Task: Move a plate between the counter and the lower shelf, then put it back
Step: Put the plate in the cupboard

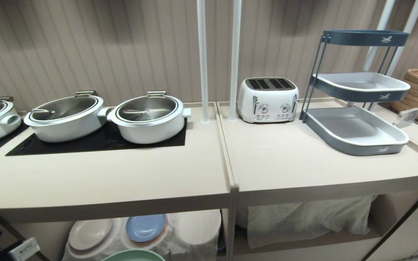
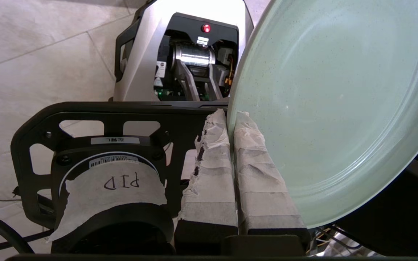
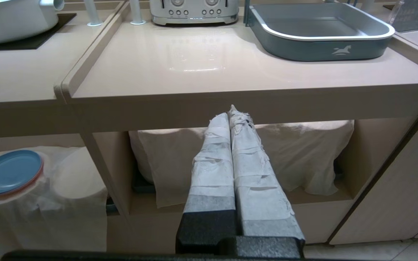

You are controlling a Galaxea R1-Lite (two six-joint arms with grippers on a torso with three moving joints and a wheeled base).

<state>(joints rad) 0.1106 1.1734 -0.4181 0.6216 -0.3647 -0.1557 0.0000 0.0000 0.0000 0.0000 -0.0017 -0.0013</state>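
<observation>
The left gripper (image 2: 230, 117) was clamped shut on the rim of the plate (image 2: 336, 105), held below the front edge of the counter (image 1: 122, 181); the right gripper (image 3: 232, 112) hung closed, empty.

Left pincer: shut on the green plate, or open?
Shut on the plate. The left pincer has both taped fingers pressed against the rim.
</observation>
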